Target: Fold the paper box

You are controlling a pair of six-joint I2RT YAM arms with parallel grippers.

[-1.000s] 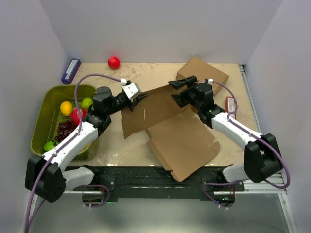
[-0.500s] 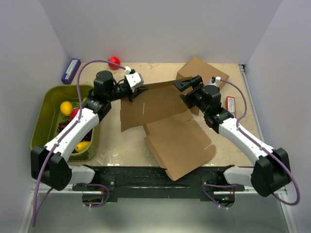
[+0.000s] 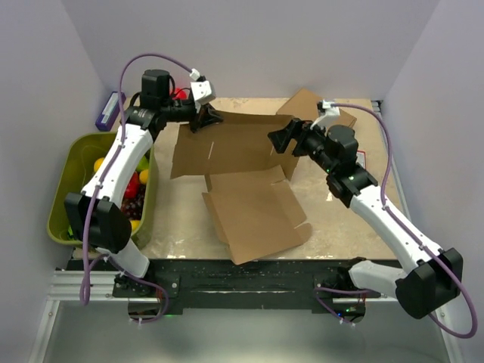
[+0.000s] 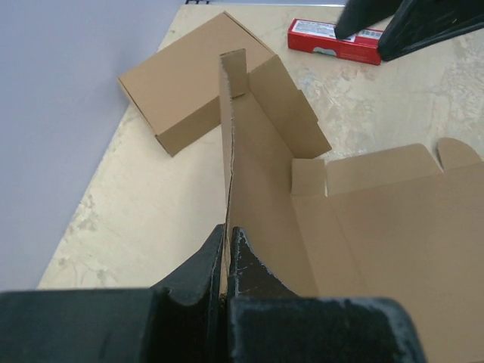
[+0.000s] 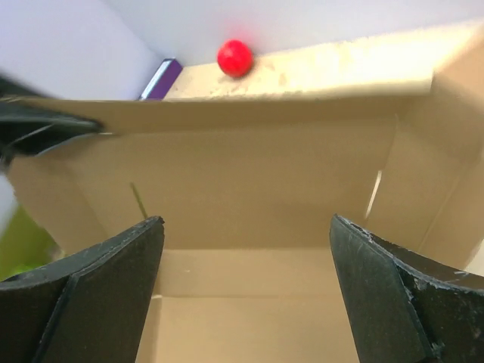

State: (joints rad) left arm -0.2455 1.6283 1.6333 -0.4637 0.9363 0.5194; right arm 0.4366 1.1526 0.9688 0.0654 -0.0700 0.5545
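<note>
While the near edge of the worktop point(image 3: 333, 234) fills the foreground, the plain brown corrugated cardboard paper box point(image 3: 253, 212) lies there half-formed. It's a creased die-cut sheet, its big front panel flat and skewed, one corner pointing toward the arm bases. Just behind, the back panel stands raised along the crease, with a side flap angled in at its right end. Left fingers point(image 4: 198, 266) are pinched tight on that panel's top edge near its left corner, holding it up. Right fingers point(image 5: 97, 291) stand wide apart, gripping nothing, facing the inside of the raised panel from its right end. Off left sits an olive-green plastic tub point(image 3: 59, 189) of mixed fruit. By the right arm lies a slim red packet point(image 4: 333, 39). Further back, a fully formed brown cardboard carton point(image 3: 306, 102) rests at the right rear. A small red ball point(image 5: 234, 57) sits by the back wall, and a purple rectangular box point(image 5: 162, 77) lies in the left rear corner.
</note>
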